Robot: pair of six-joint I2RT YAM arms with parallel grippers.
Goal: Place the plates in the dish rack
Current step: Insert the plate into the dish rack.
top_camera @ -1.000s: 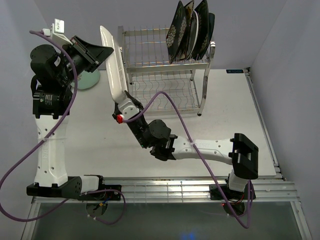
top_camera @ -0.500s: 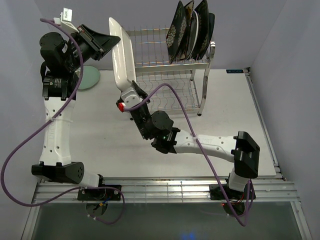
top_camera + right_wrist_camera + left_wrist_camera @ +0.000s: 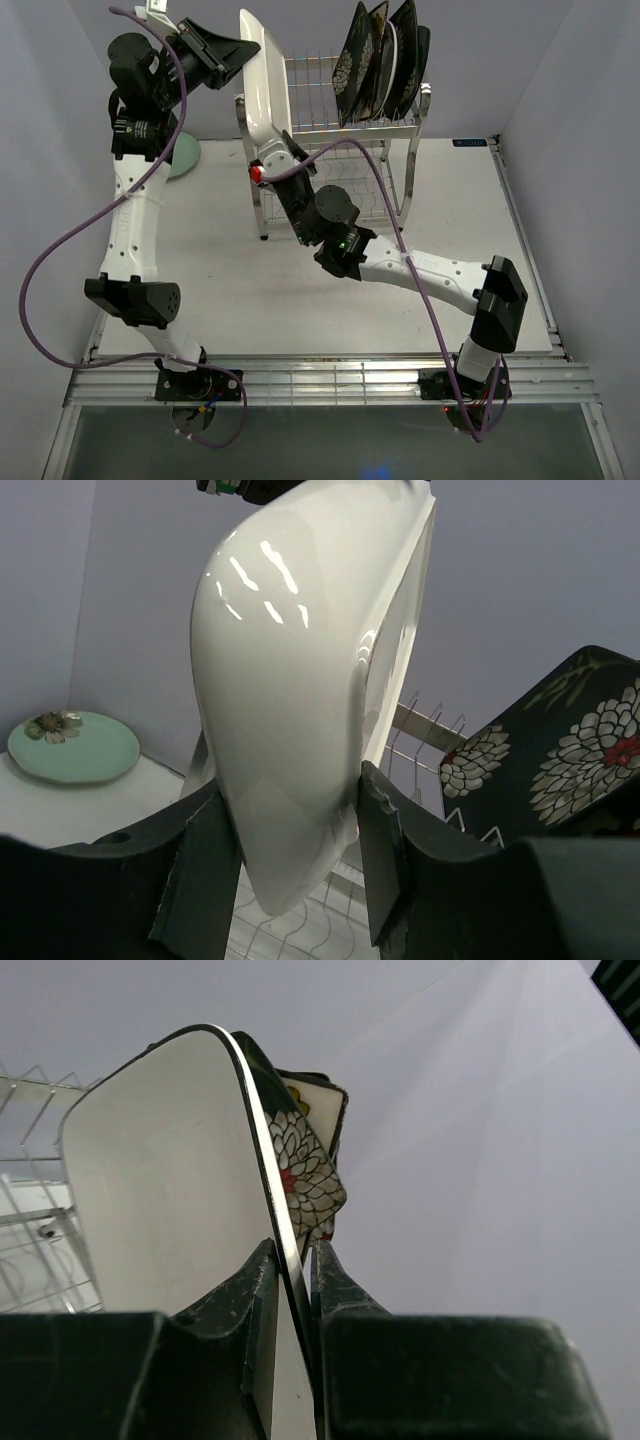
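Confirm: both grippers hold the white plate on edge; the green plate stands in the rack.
No. The green plate lies flat on the table, outside the rack: see the right wrist view. Left gripper and right gripper do hold the white plate on edge.

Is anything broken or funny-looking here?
Nothing is broken or spilled. One odd sight: the left gripper and right gripper both pinch the same white rectangular plate, holding it on edge near the shiny steel wire dish rack.
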